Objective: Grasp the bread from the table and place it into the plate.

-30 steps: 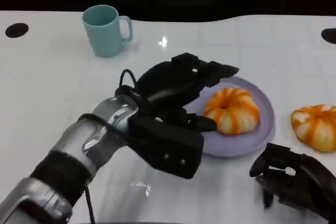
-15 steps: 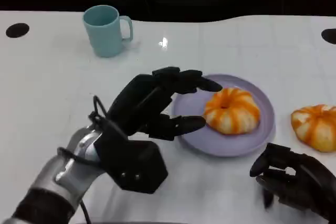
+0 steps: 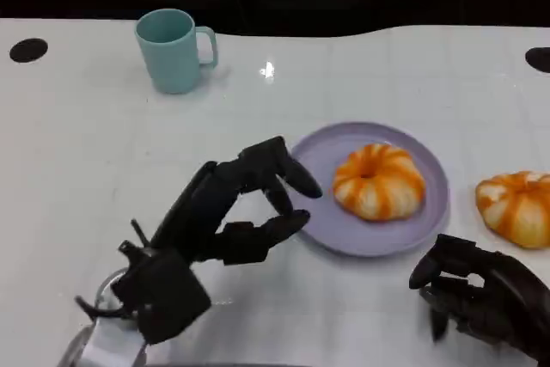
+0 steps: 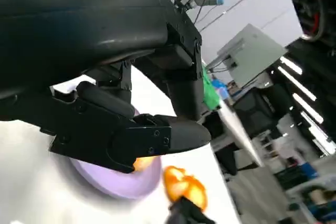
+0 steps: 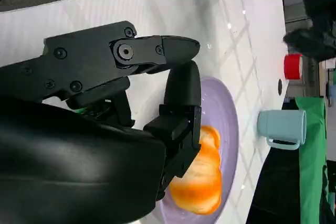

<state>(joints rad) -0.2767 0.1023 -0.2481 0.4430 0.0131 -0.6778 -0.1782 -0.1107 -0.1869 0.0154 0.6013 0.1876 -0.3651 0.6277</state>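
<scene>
An orange-and-white ring of bread [image 3: 379, 180] lies in the lilac plate [image 3: 318, 154] at centre right. A second, similar bread [image 3: 516, 205] sits on the table to the right of the plate. My left hand [image 3: 232, 212] hovers just left of the plate, fingers closing and holding nothing. Near the front edge at lower right, my right hand [image 3: 481, 294] rests with loosely bent fingers and nothing in it. The right wrist view looks past its fingers [image 5: 181, 98] at the plate [image 5: 224, 114] and the bread [image 5: 202, 184]. In the left wrist view the plate [image 4: 115, 182] lies under the fingers.
A teal mug [image 3: 174, 49] stands at the back left, well away from both hands; it is seen too in the right wrist view [image 5: 281, 127]. Black round marks [image 3: 28, 49] sit near the table's far corners. The table is white and glossy.
My left hand has drawn back from above the plate toward the front left, and its forearm has dropped low in the picture. The bread stays in the plate. The right hand has not moved.
</scene>
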